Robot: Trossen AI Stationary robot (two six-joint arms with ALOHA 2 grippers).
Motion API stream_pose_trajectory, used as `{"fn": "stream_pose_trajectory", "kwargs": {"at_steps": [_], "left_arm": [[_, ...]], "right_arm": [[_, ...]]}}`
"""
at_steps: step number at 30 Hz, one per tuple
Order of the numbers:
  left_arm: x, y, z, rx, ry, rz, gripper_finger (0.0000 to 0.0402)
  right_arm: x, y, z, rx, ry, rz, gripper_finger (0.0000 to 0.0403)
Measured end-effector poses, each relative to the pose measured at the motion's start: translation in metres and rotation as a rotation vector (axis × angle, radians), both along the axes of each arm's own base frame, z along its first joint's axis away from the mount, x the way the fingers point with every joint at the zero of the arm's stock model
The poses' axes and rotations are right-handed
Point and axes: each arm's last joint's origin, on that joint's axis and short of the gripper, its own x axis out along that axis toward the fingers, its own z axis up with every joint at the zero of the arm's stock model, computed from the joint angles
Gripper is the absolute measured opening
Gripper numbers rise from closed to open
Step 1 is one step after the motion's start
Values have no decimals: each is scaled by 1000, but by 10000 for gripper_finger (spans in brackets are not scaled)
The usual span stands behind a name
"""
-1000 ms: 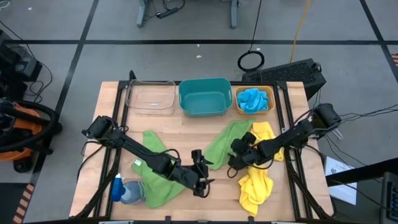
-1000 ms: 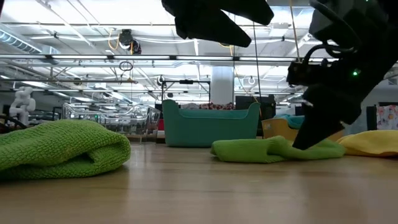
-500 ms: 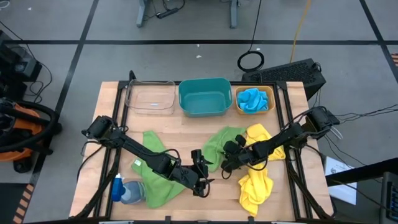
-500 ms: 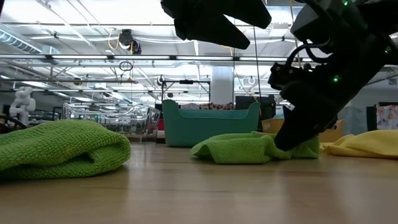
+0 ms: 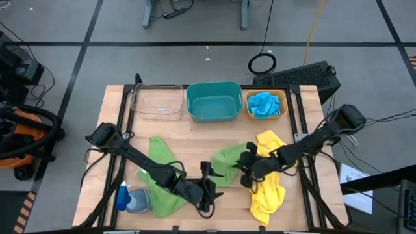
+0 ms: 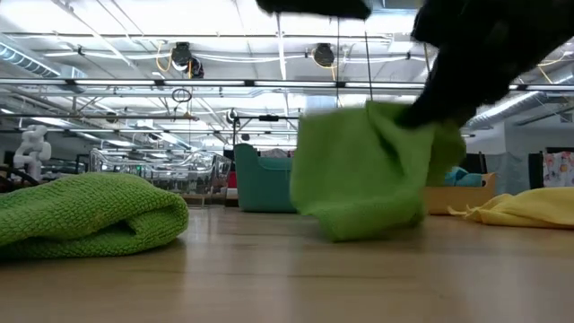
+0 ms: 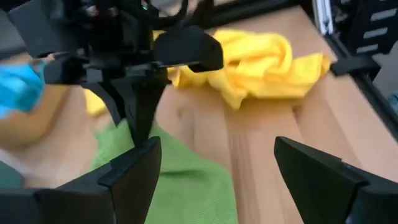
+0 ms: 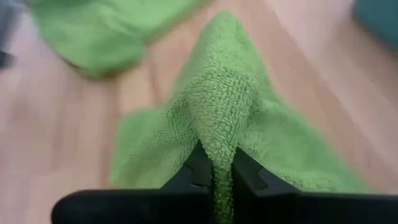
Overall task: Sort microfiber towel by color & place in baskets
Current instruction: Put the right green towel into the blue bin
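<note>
My right gripper (image 5: 246,166) is shut on a green towel (image 5: 227,158) at the table's middle; in the low view this towel (image 6: 359,170) hangs bunched below the gripper (image 6: 421,112). A second green towel (image 5: 159,175) lies on the left. My left gripper (image 5: 208,188) stands open near the front edge, just left of the held towel, with nothing between its fingers (image 7: 134,171). At the far edge stand a clear basket (image 5: 157,102), a teal basket (image 5: 213,101) and an orange basket (image 5: 265,104) with a blue towel in it. My right gripper pinches a raised fold of the green towel (image 8: 219,143) between its two fingers, coming slanting down from the table's right. The cloth hangs slack below the fingers. Its lower end (image 6: 352,235) is at the table top; whether it touches, I cannot tell.
Yellow towels (image 5: 273,140) lie right of the gripper and toward the front edge (image 5: 266,195). A blue bottle (image 5: 132,201) lies at the front left corner. Bare wood shows between the baskets and the towels.
My right gripper has shut on the green towel and risen with it. The towel, spread flat a second ago, was first dragged into a heap toward the table's left and now hangs bunched, with most of it off the wood.
</note>
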Motion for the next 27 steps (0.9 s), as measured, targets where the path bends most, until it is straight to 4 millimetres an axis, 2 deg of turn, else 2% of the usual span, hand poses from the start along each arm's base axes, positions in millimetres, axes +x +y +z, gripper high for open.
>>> {"fn": "stream_pose_trajectory", "kwargs": {"at_steps": [6, 10, 22, 27], "left_arm": [[-3, -19, 20, 114, -107, 4, 318], [-5, -22, 23, 146, -118, 2, 318], [3, 11, 10, 154, 4, 155, 318], [3, 17, 6, 152, 38, 182, 318]], "right_arm": [[-4, 15, 16, -153, -124, 96, 5], [-2, 17, 21, -210, -170, 123, 5], [-2, 25, 28, -271, -243, 192, 5], [-4, 29, 28, -278, -244, 210, 4]]}}
